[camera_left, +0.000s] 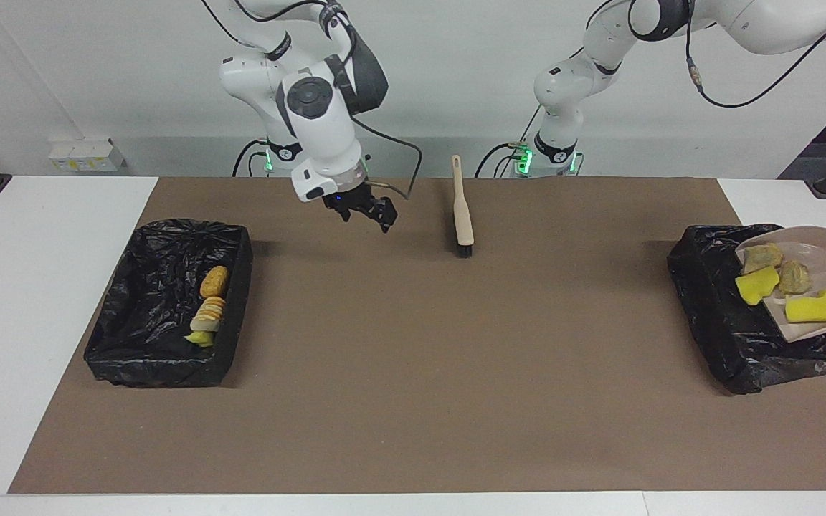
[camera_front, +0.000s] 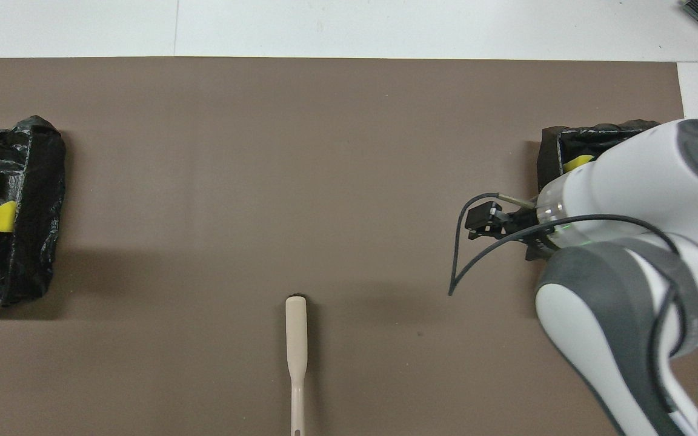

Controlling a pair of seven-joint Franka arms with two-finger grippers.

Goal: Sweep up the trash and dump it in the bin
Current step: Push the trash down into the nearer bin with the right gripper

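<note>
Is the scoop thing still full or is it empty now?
Just emptying: the beige plastic dustpan, held tilted over the black-lined bin, is tipping out yellow sponge pieces and tan lumps.

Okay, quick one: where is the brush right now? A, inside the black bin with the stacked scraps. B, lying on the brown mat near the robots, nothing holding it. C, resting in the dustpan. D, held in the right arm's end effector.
B: the brush lies flat on the brown mat, and the right end effector hangs open beside it, apart from it.
</note>
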